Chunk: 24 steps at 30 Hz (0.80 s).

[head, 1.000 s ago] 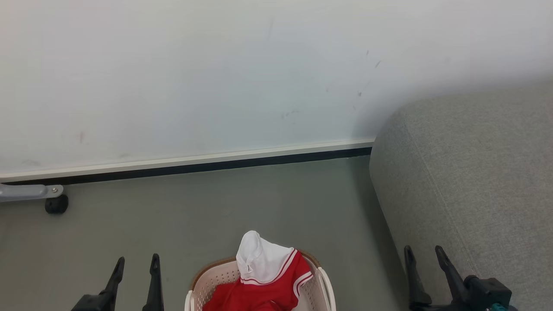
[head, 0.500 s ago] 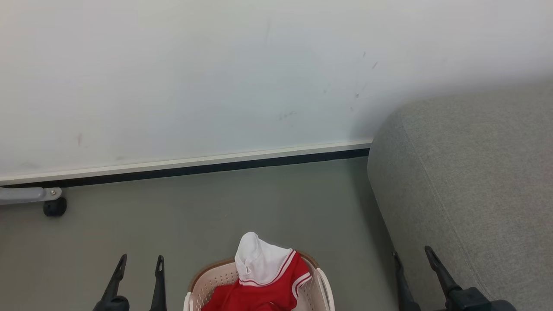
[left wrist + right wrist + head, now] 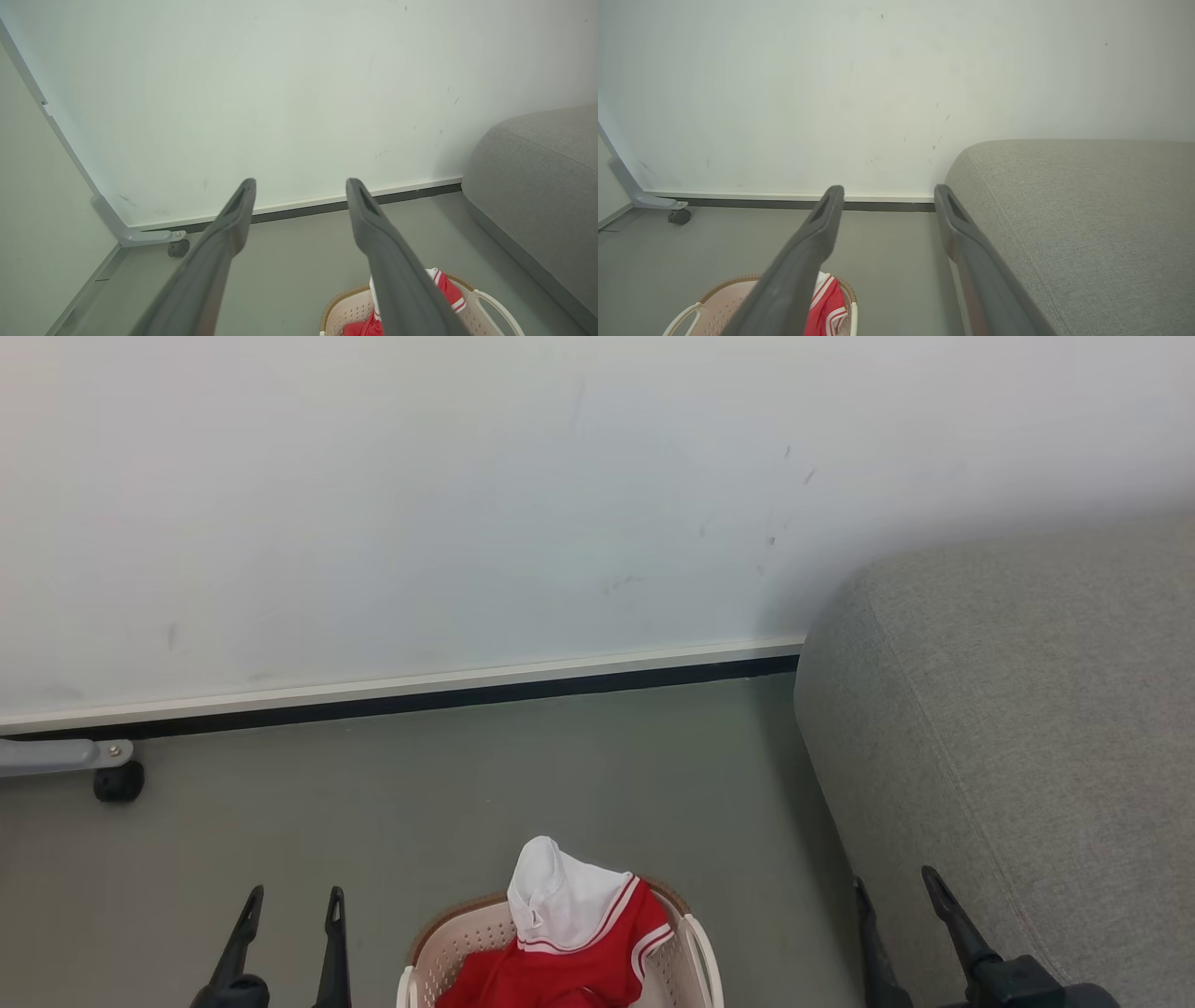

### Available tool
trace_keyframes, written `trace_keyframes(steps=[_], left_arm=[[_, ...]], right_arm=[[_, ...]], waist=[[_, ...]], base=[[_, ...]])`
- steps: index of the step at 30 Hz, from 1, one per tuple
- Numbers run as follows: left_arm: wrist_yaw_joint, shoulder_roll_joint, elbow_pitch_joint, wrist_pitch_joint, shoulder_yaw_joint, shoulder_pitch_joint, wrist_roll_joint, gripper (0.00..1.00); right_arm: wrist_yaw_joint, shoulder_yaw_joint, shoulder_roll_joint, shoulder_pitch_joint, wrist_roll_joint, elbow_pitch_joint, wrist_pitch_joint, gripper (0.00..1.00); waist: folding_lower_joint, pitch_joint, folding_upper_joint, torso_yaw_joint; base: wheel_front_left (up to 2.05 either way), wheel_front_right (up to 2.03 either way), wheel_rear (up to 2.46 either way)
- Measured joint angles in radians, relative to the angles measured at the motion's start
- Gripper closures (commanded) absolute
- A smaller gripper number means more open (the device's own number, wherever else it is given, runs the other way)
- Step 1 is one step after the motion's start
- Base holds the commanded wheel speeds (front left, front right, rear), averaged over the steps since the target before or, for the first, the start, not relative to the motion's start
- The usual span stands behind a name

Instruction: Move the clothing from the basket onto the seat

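Where it fills the basket [image 3: 439, 947], clothing [image 3: 560, 943] red, white-trimmed, crumpled

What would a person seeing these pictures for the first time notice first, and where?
The eye goes first to the red and white clothing, heaped in the cream basket on the grey floor at the bottom centre of the head view. Next comes the large grey seat, at the right of that view. The left gripper and right gripper stand open and empty on either side of the basket.
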Motion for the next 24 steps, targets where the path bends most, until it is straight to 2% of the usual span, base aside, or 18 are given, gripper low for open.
trace_keyframes(steps=[24], left_arm=[[-0.018,-0.015,-0.012,0.0,0.005,0.014,0.019,0.0]], right_arm=[[0.0,-0.014,0.0,0.001,0.0,-0.027,0.0,0.0]], waist=[[0.0,0.041,0.0,-0.005]], base=[[0.0,0.0,0.0]])
